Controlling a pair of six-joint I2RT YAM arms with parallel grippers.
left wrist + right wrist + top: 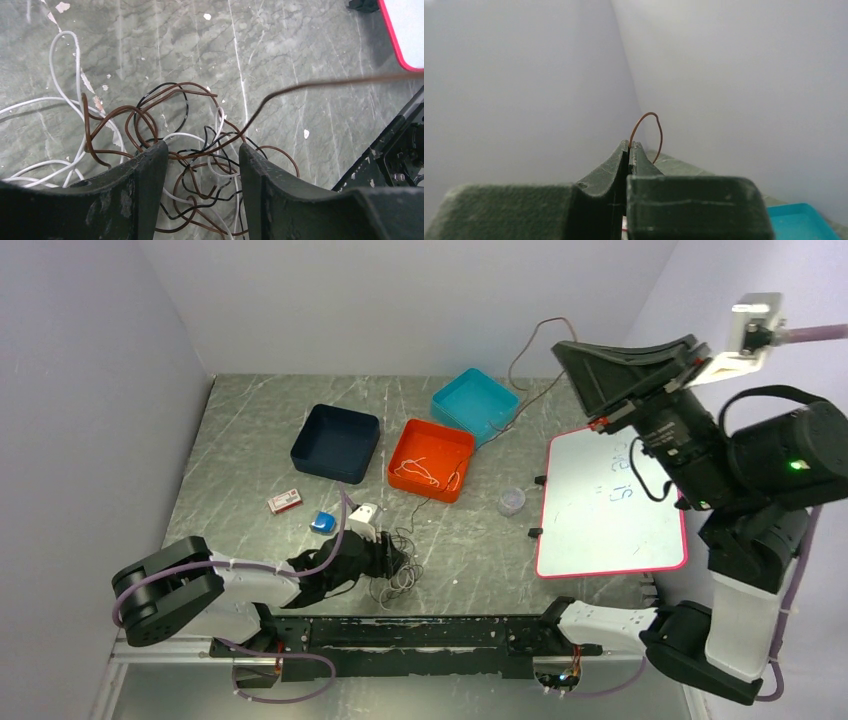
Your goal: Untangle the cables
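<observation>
A tangle of thin brown, black and white cables [200, 165] lies on the grey table near the front edge, also in the top view [400, 575]. My left gripper [202, 147] is open and low over it, one finger on each side of the knot, gripping nothing; it also shows in the top view [390, 558]. My right gripper [630, 143] is shut on a brown cable [651, 120] and raised high at the back right [562, 345]. That brown cable [515, 365] hangs down towards the teal box. A slack brown strand [340, 82] runs off to the right.
A navy box [336, 442], an orange box [432, 458] holding thin white cables, and a teal box [475, 403] stand at the back. A pink-rimmed whiteboard [610, 505] lies on the right. A clear lid [511, 502], a red-white card [285, 503] and a blue piece [322, 522] lie between.
</observation>
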